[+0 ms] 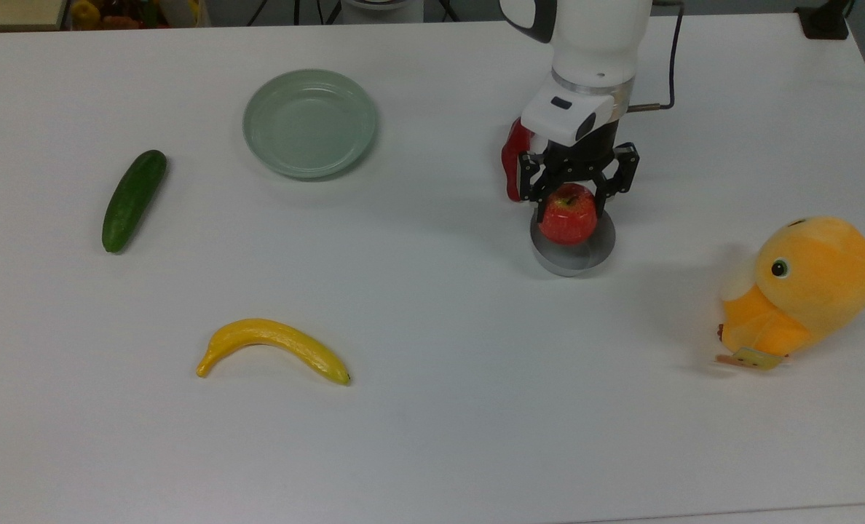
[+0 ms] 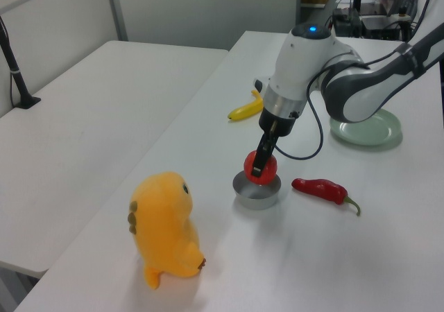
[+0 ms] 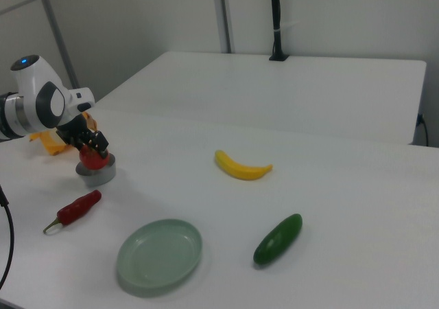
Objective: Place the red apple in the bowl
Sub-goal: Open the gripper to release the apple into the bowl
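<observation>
The claw point(image 1: 569, 198) grips the red apple point(image 1: 568, 215) between its closed fingers, directly over the grey bowl point(image 1: 584, 258); in the left view the apple point(image 2: 261, 166) sits at the bowl's point(image 2: 255, 194) mouth, partly inside it. The fit looks tight, since the bowl is only a little wider than the fruit. Released off-centre, the apple could catch the rim and roll out, or tip the light bowl. The red chili point(image 2: 320, 188) lies just beside the claw on the table point(image 1: 432, 437), close enough to be nudged if the arm swings wide.
</observation>
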